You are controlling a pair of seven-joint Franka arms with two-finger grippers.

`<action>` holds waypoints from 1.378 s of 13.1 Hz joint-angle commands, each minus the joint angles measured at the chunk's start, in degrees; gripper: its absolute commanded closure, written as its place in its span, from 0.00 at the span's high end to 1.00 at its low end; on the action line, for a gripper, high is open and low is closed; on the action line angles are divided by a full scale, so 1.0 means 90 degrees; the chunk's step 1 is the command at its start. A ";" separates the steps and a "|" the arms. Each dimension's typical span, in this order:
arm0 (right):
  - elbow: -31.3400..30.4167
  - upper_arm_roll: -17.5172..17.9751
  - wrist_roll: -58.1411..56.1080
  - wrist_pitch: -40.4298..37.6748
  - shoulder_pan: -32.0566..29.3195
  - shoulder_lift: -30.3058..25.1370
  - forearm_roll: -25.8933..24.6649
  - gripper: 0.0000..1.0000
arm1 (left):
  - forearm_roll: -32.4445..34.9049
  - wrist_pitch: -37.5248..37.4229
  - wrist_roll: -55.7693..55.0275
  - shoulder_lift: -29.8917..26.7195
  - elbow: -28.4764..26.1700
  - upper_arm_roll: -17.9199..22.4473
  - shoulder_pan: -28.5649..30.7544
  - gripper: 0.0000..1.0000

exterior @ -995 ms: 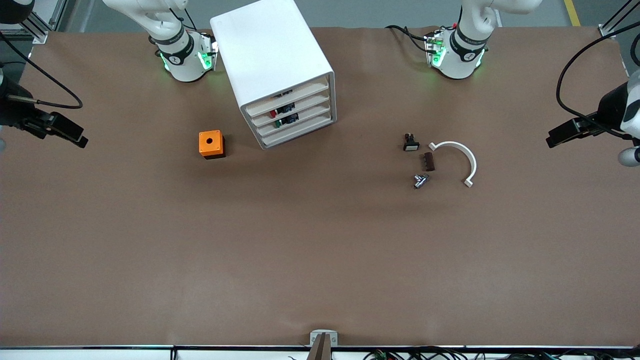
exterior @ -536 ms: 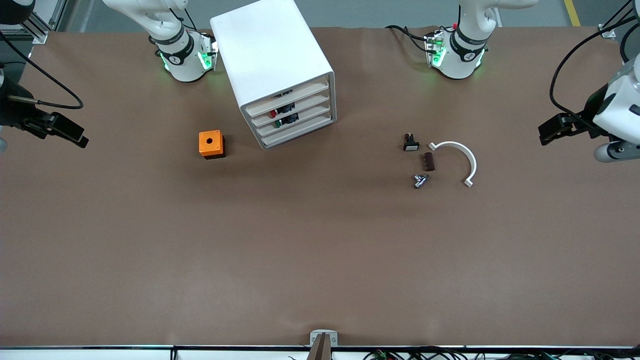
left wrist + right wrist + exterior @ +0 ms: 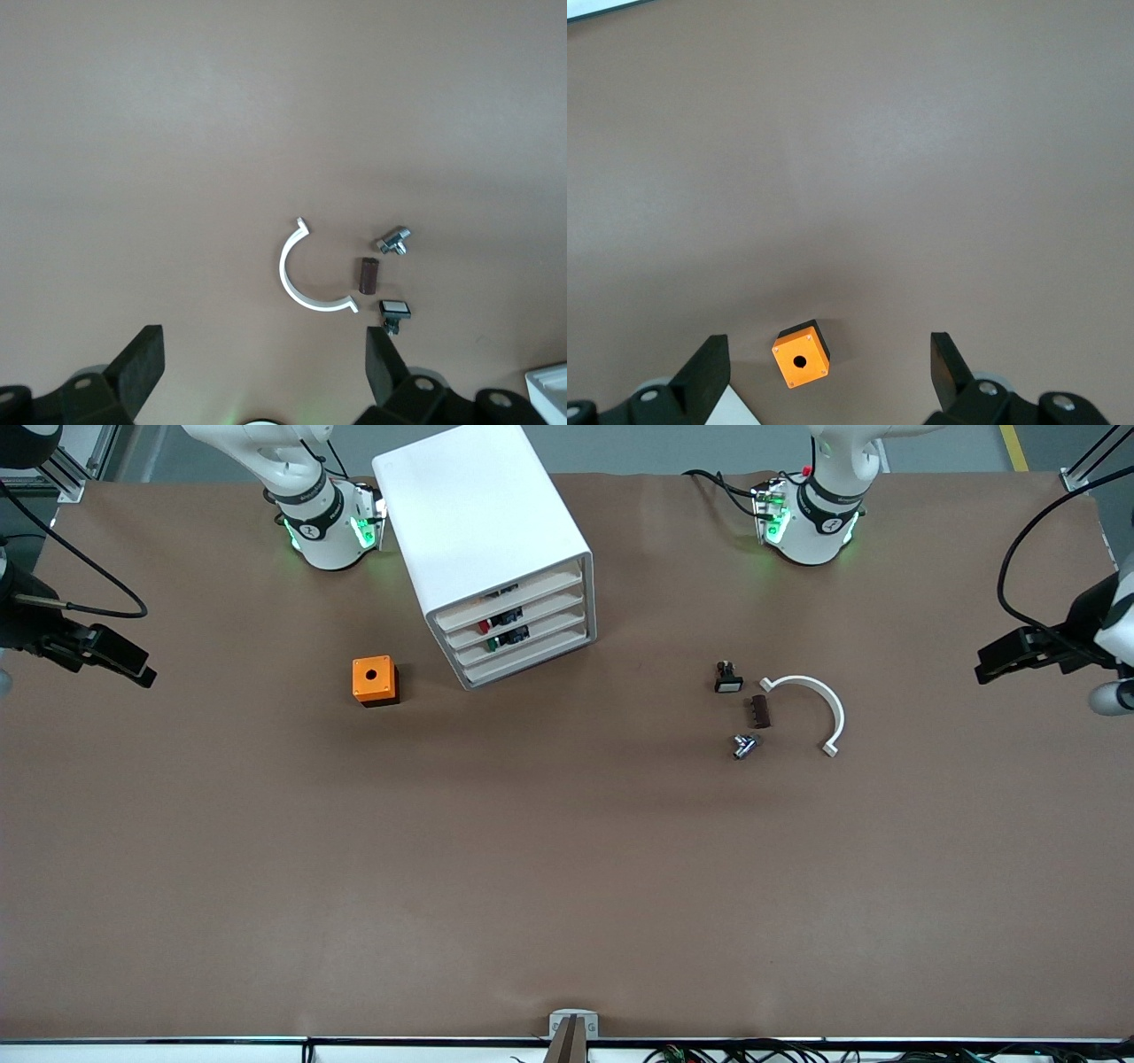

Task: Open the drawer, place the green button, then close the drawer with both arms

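Apparently complete: the button (image 3: pixel 490 642) lies inside the drawer (image 3: pixel 516 640), which is pushed in. Left gripper (image 3: pixel 263 365) and right gripper (image 3: pixel 828 367) hang spread and empty over opposite table ends; the right arm waits while the left moves.

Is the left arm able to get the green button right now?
Probably not yet. The button sits inside a shut drawer of the cabinet, and the left gripper, jaws open, hangs at its end of the table.
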 commanded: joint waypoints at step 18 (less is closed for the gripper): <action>-0.0134 0.0055 -0.0122 0.0054 -0.0125 -0.0107 -0.0021 1.00 | -0.0198 0.0791 -0.0068 -0.1213 -0.1534 -0.0273 0.0111 1.00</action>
